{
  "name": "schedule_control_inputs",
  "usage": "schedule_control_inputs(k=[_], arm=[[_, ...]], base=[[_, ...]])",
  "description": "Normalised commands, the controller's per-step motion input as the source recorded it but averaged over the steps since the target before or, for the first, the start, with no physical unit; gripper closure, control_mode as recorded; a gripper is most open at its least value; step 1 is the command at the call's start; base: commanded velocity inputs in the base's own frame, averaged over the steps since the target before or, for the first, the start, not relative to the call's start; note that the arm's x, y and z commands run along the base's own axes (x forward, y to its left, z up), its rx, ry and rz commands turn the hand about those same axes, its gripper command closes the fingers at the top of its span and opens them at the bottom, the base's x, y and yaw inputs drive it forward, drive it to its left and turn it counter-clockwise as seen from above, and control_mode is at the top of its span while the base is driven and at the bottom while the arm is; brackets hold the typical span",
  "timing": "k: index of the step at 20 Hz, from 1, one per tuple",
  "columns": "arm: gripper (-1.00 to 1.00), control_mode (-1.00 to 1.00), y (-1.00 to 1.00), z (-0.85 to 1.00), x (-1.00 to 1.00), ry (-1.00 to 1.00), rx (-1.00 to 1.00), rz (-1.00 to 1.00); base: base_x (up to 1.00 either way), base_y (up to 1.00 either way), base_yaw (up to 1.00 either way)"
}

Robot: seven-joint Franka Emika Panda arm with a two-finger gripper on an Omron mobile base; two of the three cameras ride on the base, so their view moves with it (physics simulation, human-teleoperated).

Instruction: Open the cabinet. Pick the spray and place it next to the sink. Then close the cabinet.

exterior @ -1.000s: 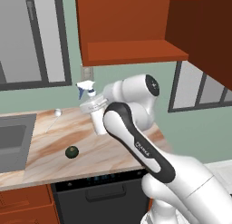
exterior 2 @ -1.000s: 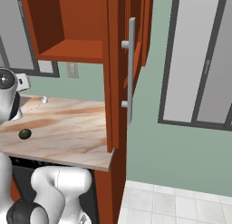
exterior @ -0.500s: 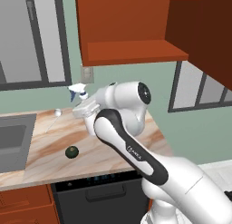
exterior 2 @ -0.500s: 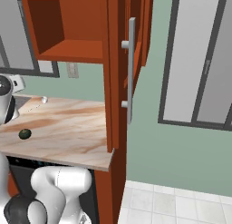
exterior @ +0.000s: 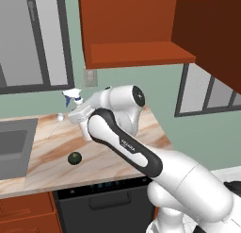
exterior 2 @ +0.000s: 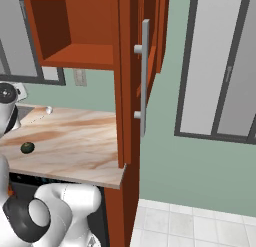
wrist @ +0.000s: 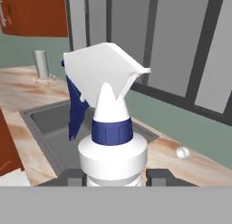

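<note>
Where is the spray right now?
The spray is held in the gripper, raised above the counter just right of the sink, left of the open cabinet in the left base view.

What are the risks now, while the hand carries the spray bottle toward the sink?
1. The hand grips the spray bottle only low on its body, so a fast swing might tip it.
2. The sink is close; released too early, the bottle may land in the basin instead of beside it.
3. The cabinet door stands open and could be hit later.
</note>
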Motion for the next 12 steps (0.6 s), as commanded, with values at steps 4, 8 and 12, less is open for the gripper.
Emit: schedule_control_inputs(k=[4,8,12], arm=[[1.00,-1.00,0.23,-0.20,0.22,0.00,0.00,0.10],[1.00,-1.00,0.23,-0.20,0.20,0.00,0.02,0.11],[1.00,-1.00,0.19,-0.22,0.13,0.00,0.04,0.09]], base=[[0.00,0.00,0.00],[0.00,0.00,0.00],[0.00,0.00,0.00]])
